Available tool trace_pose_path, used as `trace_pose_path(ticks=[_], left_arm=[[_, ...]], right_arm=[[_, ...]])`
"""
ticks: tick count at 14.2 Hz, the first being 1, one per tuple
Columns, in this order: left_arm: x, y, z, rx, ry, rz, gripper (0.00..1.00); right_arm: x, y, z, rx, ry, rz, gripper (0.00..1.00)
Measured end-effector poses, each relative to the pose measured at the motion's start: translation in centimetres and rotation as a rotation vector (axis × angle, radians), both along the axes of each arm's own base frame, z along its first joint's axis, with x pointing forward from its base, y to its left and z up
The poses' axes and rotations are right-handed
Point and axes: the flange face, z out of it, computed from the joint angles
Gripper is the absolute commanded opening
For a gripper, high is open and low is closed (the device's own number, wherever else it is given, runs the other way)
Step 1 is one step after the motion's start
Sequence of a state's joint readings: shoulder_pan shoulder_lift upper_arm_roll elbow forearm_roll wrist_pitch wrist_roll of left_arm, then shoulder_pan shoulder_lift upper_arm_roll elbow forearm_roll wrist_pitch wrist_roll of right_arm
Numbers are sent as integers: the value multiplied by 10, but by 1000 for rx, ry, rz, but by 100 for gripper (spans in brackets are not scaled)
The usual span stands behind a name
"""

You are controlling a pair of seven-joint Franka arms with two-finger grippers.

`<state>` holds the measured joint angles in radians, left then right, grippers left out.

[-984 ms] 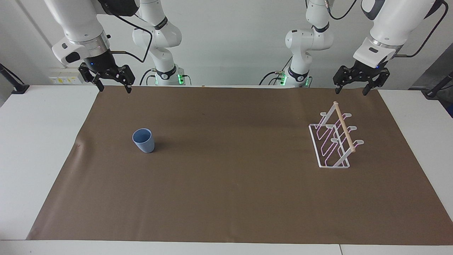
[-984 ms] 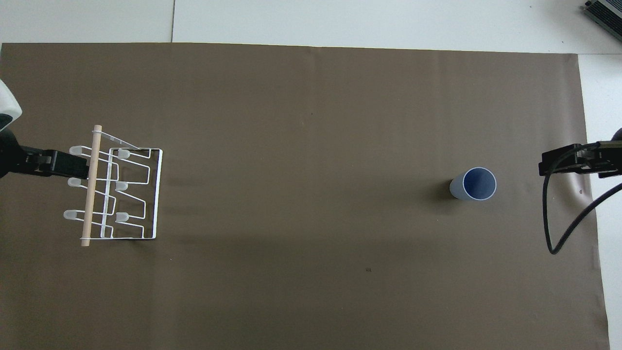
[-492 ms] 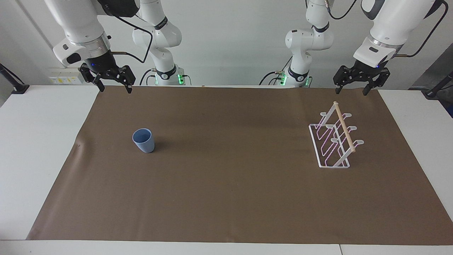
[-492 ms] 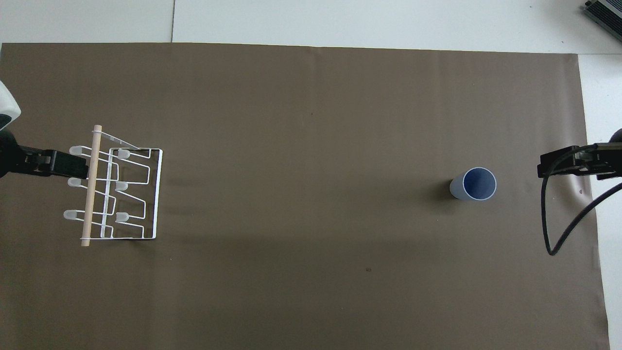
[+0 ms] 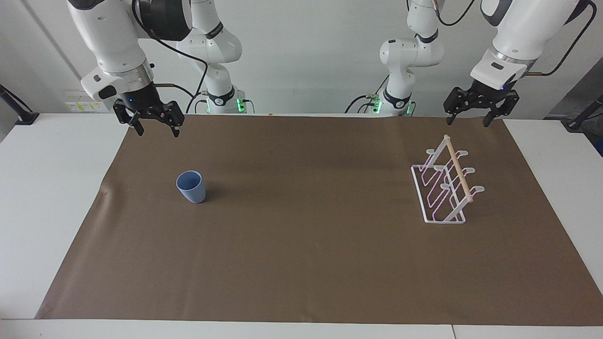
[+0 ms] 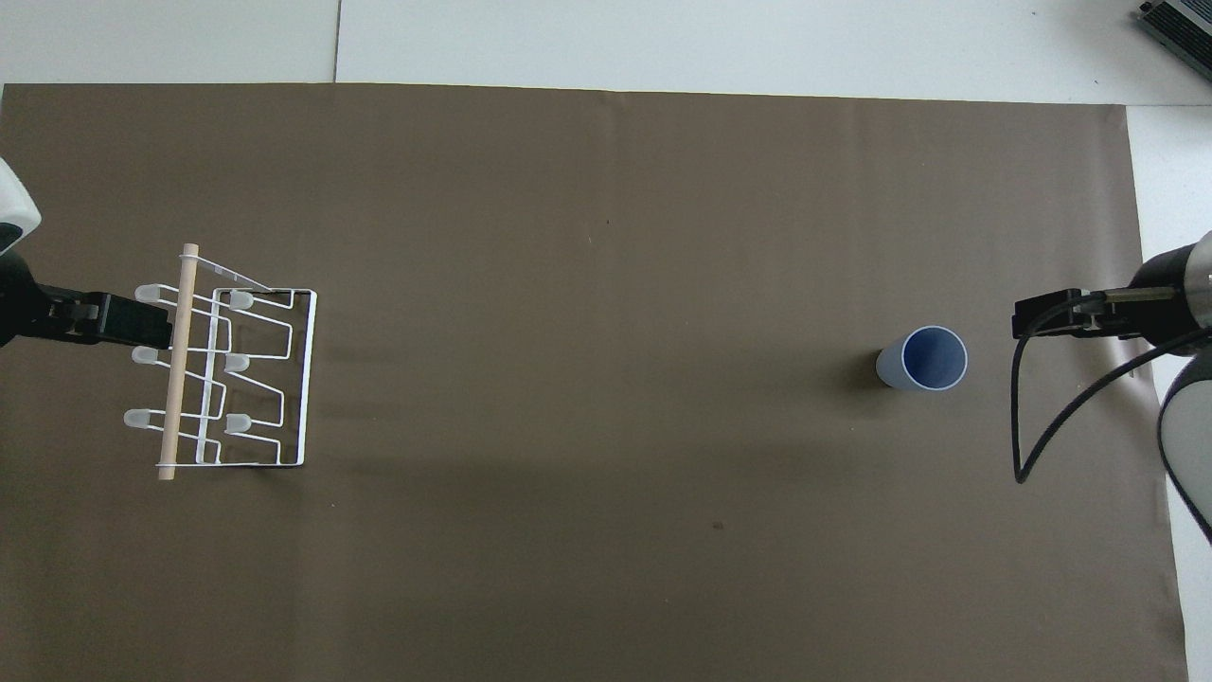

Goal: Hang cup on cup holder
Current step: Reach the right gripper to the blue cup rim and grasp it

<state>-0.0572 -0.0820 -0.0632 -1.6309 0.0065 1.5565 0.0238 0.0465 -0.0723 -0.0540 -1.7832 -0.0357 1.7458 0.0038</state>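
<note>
The light blue cup (image 5: pixel 191 187) (image 6: pixel 923 358) stands upright on the brown mat, toward the right arm's end of the table. The white wire cup holder (image 5: pixel 445 188) (image 6: pixel 227 379), with a wooden dowel along its top, stands toward the left arm's end, its pegs bare. My right gripper (image 5: pixel 158 132) (image 6: pixel 1032 320) hangs open and empty in the air over the mat's edge, off to one side of the cup and clear of it. My left gripper (image 5: pixel 466 122) (image 6: pixel 142 320) waits open and empty above the mat, beside the rack.
The brown mat (image 5: pixel 301 245) covers most of the white table (image 5: pixel 52 188). A black cable (image 6: pixel 1051 426) loops down from the right arm's wrist. The corner of a grey device (image 6: pixel 1179 28) shows at the table's farthest edge from the robots.
My right gripper has come down and shifted over the mat toward the cup. The left arm, the cup and the rack have not moved.
</note>
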Motion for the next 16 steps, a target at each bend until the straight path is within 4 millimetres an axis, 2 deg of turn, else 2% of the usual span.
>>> trace_pose_path(ticks=[3, 6, 8, 11, 16], left_arm=[[0, 0, 0, 0, 0, 0, 100], [0, 0, 0, 0, 0, 0, 100], [0, 0, 0, 0, 0, -1, 100], [0, 0, 0, 0, 0, -1, 100], [0, -1, 0, 0, 0, -1, 100]], right_arm=[[5, -4, -44, -2, -29, 53, 100], [5, -7, -107, -3, -27, 89, 100], [6, -7, -142, -4, -7, 129, 100], [10, -8, -163, 4, 19, 184, 100], [3, -31, -189, 11, -3, 203, 100]])
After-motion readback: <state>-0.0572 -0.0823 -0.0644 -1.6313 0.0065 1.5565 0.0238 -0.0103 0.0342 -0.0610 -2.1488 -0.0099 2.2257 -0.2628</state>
